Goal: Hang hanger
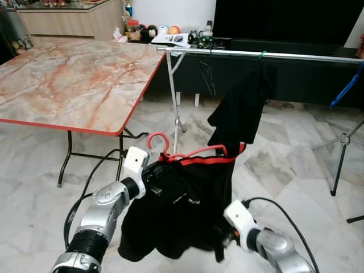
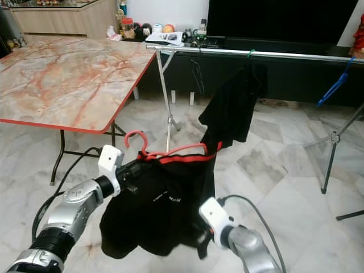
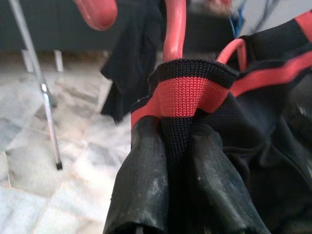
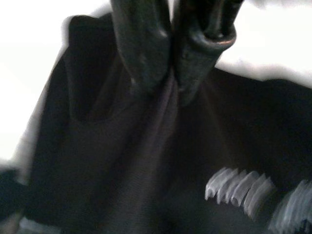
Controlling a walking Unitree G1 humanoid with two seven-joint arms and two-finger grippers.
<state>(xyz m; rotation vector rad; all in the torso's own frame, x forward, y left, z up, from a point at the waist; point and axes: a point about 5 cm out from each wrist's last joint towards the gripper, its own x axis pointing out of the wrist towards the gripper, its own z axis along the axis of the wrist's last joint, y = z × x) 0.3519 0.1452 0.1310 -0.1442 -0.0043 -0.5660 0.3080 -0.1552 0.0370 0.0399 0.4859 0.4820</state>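
Below the silver rail point(image 1: 256, 54) and well short of it, I have the red hanger point(image 1: 187, 153) in the air with a black shirt point(image 1: 176, 210) draped on it, its hook point(image 1: 156, 139) curling up on the side nearer the marble-topped surface point(image 1: 74, 79).

The left end effector point(image 3: 175, 161) is clamped shut on the shirt's red-and-black collar point(image 3: 187, 90) right at the hanger's neck, so it grips fabric and hanger together. The right end effector point(image 4: 170, 73) is pinched shut on a fold of the black shirt lower down, below the hanger's far shoulder.

To do this step well, I judge the hook has to rise above the rail and come down over a bare stretch of it, to the surface side of the black garment point(image 1: 242, 108) already hanging from the rail. I would lead with the left arm, keep the hook's opening turned toward the rail, and let the right only steady the cloth. If it pulls, the shirt could slide off the hanger. The rail's stand leg point(image 1: 173, 96) is close below that stretch and is worth avoiding.

The left arm reaches forward and up toward the rail, wrist level with the hanger's neck. The right arm sits lower, forearm angled inward from the shirt's right.
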